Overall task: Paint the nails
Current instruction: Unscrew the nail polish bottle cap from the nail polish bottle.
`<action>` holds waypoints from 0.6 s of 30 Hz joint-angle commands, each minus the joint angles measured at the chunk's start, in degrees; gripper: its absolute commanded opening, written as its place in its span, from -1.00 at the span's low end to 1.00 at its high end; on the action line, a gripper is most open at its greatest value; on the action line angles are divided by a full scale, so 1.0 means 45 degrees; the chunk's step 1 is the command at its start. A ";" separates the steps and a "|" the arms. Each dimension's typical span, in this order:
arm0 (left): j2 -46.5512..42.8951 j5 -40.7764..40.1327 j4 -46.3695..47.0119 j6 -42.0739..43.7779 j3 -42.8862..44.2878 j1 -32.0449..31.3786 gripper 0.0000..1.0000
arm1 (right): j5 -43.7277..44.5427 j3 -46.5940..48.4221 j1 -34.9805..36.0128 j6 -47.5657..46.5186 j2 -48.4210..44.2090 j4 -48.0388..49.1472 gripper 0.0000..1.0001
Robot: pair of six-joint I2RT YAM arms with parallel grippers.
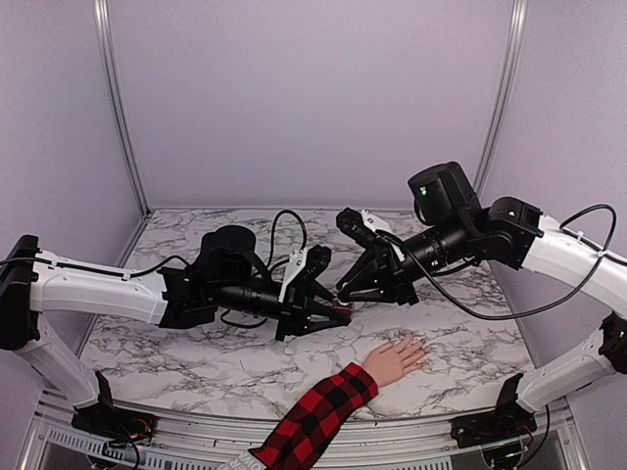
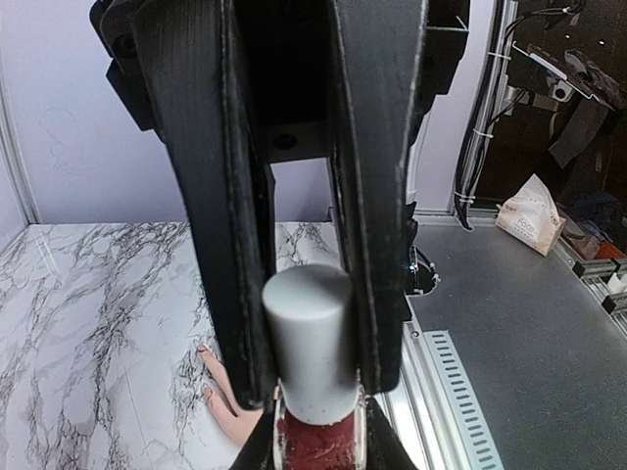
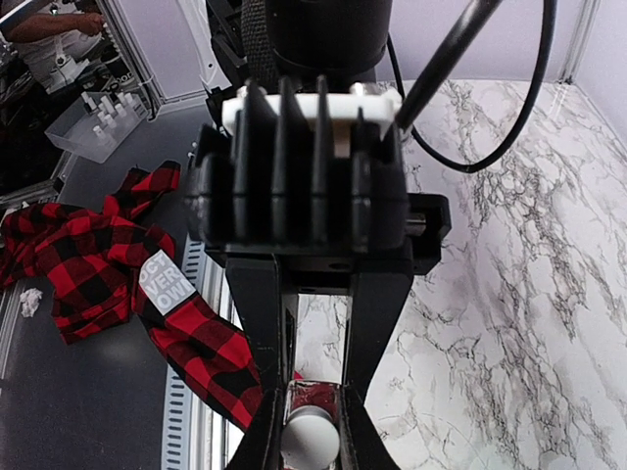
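Both claws met mid-air over the marble table point(image 1: 186, 357), tip to tip. The right gripper was clenched on the white cap point(image 2: 309, 338), its two black fingers point(image 2: 220, 245) pressed flat against either side of it. Just past those fingertips sat the dark-red polish bottle point(image 3: 313, 397), and that was the left gripper's business: its jaws were clamped tight on the glass body, with the cap poking out beyond its own tips. So one claw was on the cap and one on the bottle, and the two were lined up nose to nose. The pale hand point(image 1: 396, 358) lay flat on the marble below and to the near side of the joined claws, apart from them, with nothing touching it. Its red-and-black plaid sleeve point(image 1: 318, 416) trailed off toward the table's near edge. The nails point(image 1: 422, 345) sat at the fingertips pointing away from the sleeve, on the right gripper's side, though from overhead they were too small to make out one by one.
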 commanded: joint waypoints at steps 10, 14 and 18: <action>-0.0043 -0.0706 0.0118 0.0606 0.0431 -0.0334 -1.00 | 0.0320 0.0724 0.0067 0.0036 0.0214 0.1416 -0.34; -0.0204 -0.2994 0.0133 0.0733 0.0294 -0.0334 -1.00 | 0.1575 0.0478 0.0066 0.0807 0.0045 0.1996 -0.03; -0.0201 -0.4490 0.0218 0.0709 0.0184 -0.0334 -1.00 | 0.2601 0.0281 0.0040 0.1288 0.0057 0.2191 0.08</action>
